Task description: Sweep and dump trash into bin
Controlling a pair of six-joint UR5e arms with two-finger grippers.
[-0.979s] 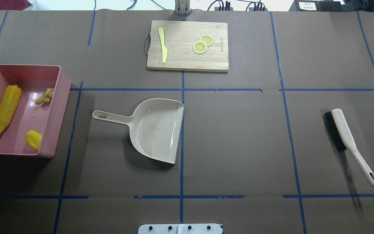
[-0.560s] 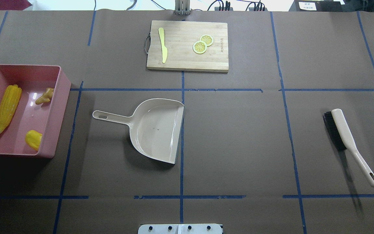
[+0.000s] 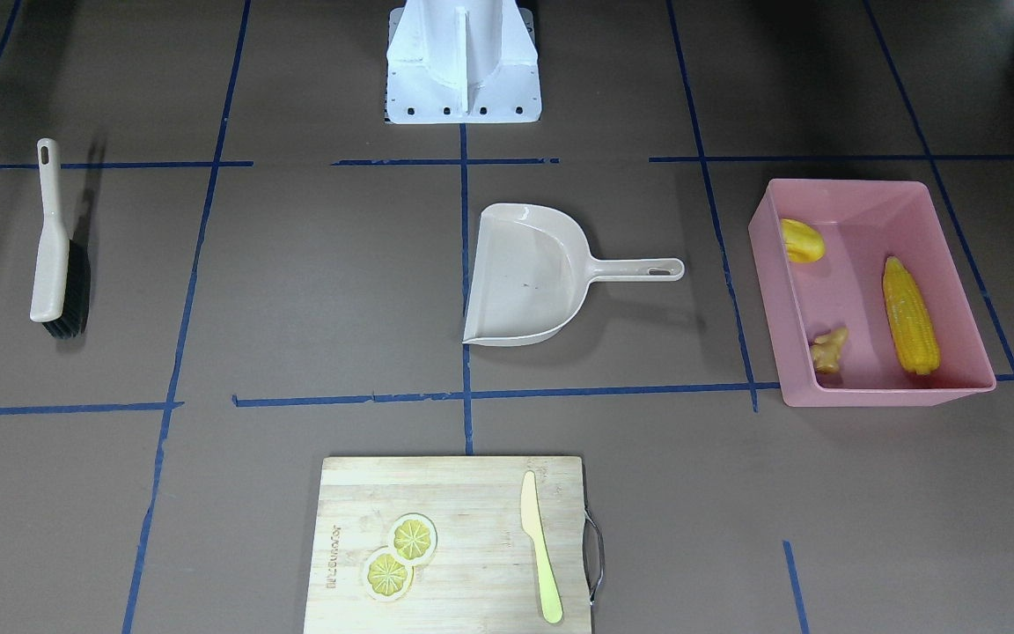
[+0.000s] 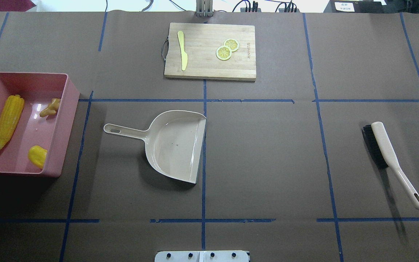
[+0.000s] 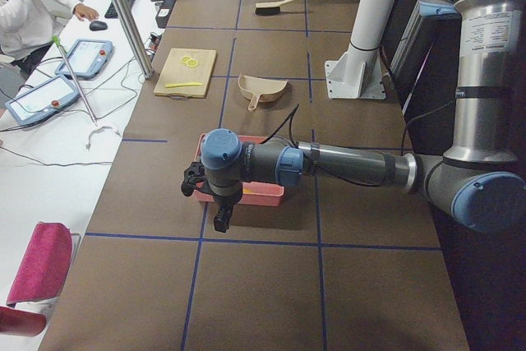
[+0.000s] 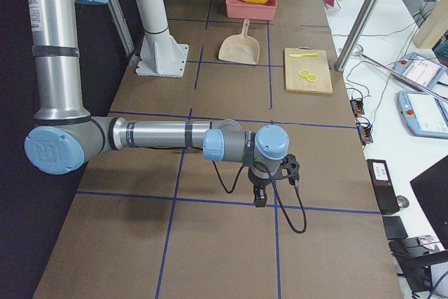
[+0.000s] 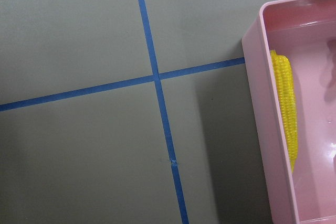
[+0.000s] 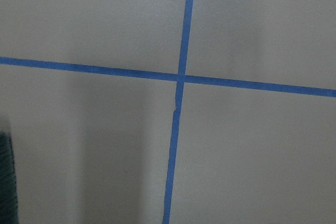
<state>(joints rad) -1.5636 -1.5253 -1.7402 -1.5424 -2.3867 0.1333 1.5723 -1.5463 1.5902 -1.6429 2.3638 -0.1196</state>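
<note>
The pink bin (image 4: 69,120) stands at the table's left and holds all the trash: the long corn cob (image 4: 9,122), the rounded yellow lump (image 4: 37,156) and the tan ginger root (image 4: 50,107). The front-facing view shows the bin (image 3: 771,299) on its right with the corn (image 3: 910,315), lump (image 3: 802,240) and ginger (image 3: 827,349) inside. My left gripper (image 5: 222,221) shows only in the exterior left view, hanging beside the bin's outer end; I cannot tell if it is open. My right gripper (image 6: 260,197) shows only in the exterior right view; I cannot tell its state.
The beige dustpan (image 4: 175,145) lies empty mid-table, handle toward the bin. The beige brush (image 4: 387,153) with black bristles lies at the right. A wooden cutting board (image 4: 209,51) at the far edge carries a pale knife (image 4: 183,51) and two lemon slices (image 4: 227,49).
</note>
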